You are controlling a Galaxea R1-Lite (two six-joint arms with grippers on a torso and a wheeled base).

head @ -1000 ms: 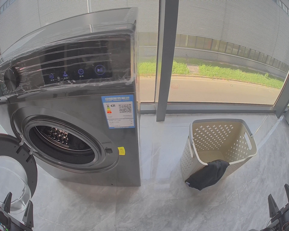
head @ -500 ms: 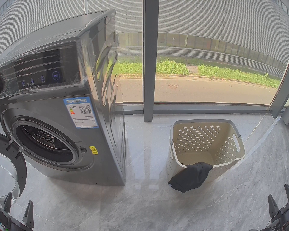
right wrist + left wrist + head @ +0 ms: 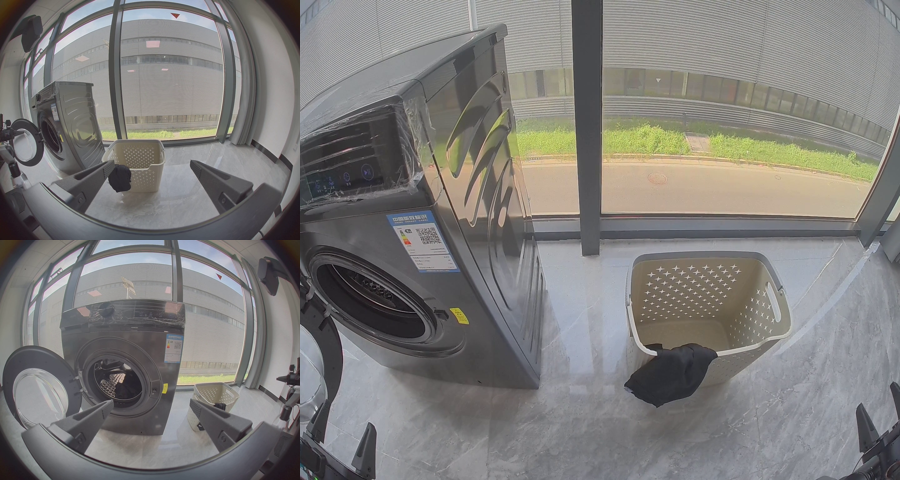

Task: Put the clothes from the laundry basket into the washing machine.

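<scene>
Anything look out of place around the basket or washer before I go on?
One thing: the black garment hangs over the laundry basket's near rim, mostly outside it, drooping toward the floor instead of lying inside. Wrinkled plastic film covers the washing machine's control panel. Nothing looks spilled or damaged.

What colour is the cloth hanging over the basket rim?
Black. The cloth shows best in the head view, draped over the basket rim.

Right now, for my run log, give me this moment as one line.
washing machine door open | black garment draped over rim of laundry basket | left pincer open, empty | right pincer open, empty
</scene>
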